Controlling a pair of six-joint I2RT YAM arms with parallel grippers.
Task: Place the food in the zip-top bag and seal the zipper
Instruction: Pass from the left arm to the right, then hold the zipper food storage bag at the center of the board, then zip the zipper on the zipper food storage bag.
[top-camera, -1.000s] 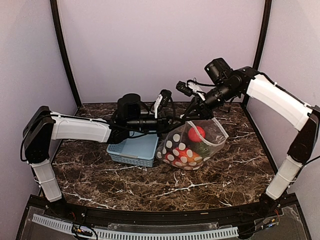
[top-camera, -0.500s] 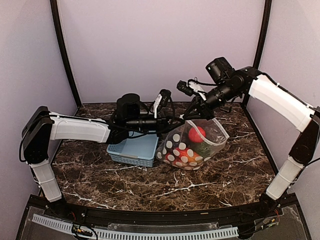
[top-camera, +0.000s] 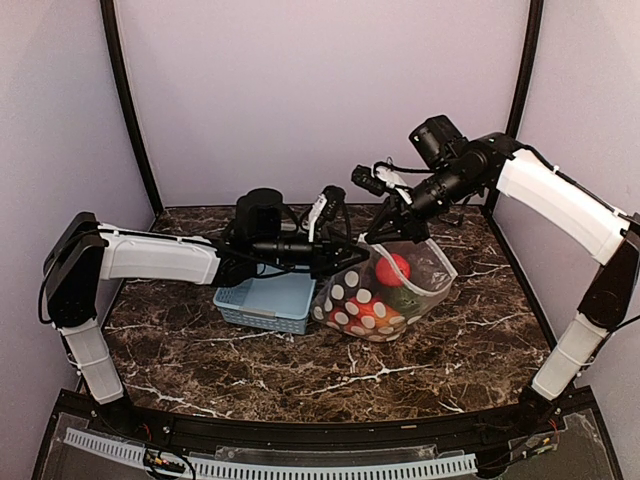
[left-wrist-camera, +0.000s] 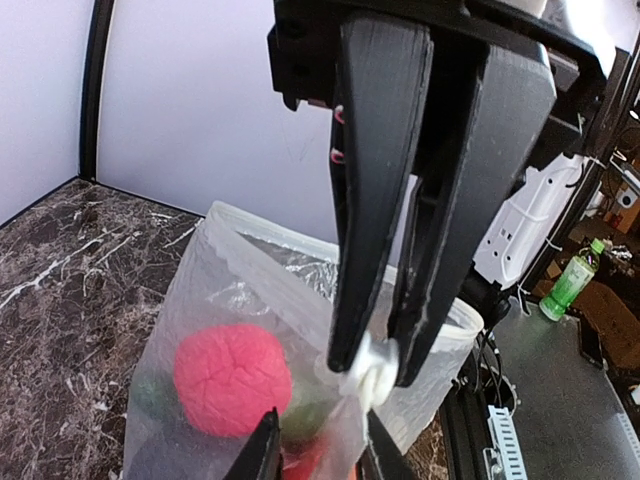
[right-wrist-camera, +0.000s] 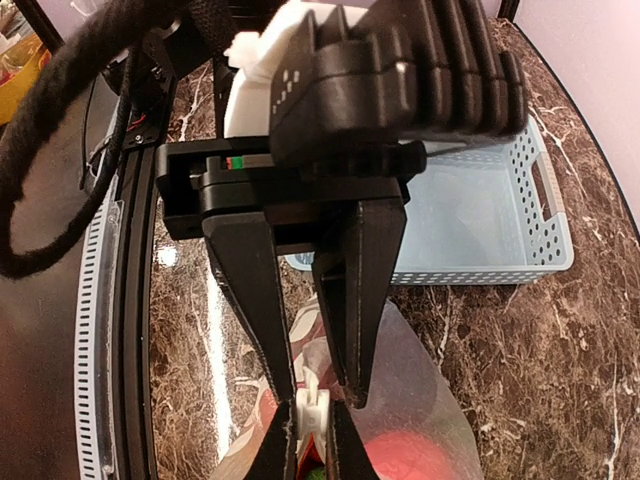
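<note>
The zip-top bag (top-camera: 385, 290), clear with white dots, stands on the table with its mouth held up. Food lies inside it: a red piece (top-camera: 393, 268) on top, and green and orange pieces below. My right gripper (top-camera: 378, 235) is shut on the white zipper slider (right-wrist-camera: 312, 410) at the mouth edge; it comes down from above in the left wrist view (left-wrist-camera: 370, 370). My left gripper (top-camera: 350, 250) is narrowly open, its fingers straddling the bag film (left-wrist-camera: 250, 280) right beside the slider (left-wrist-camera: 368, 378). The two grippers almost touch.
The light-blue slotted basket (top-camera: 265, 300) stands just left of the bag, under my left arm, and looks empty in the right wrist view (right-wrist-camera: 480, 220). The marble table's back wall is close behind both grippers.
My left gripper has dipped slightly and edged right towards the slider. The right gripper and the bag have hardly moved.
</note>
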